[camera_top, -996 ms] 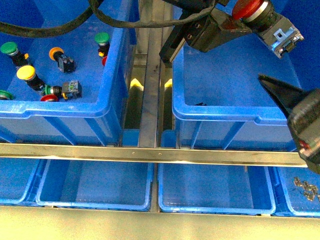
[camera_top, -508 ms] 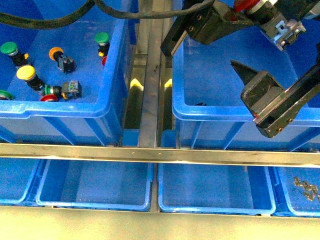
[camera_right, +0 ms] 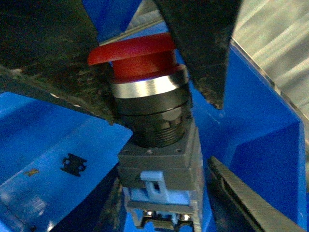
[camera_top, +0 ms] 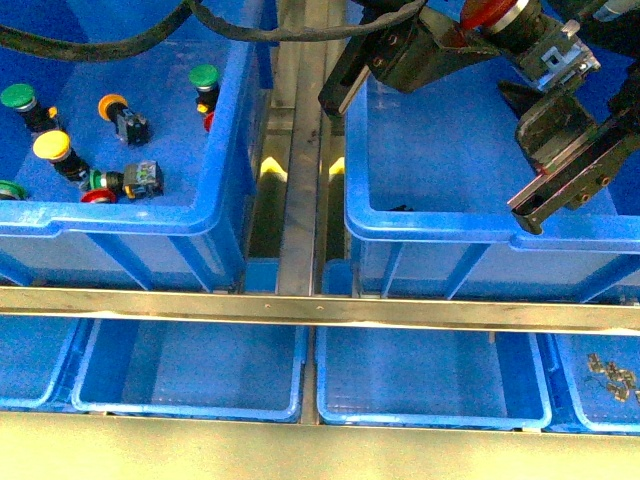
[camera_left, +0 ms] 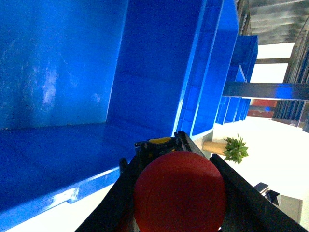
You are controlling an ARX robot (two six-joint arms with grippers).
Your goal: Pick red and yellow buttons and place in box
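Red button held in air above box, over far right part, not touching floor. Left gripper clamped on it; cap seen wedged between both fingers in left wrist view. Right gripper positioned close beside button's grey body, jaws apart, one either side of body; contact cannot be told. Yellow button lying in left crate among green- and orange-capped ones, well apart from both grippers. Small black part noted on box floor.
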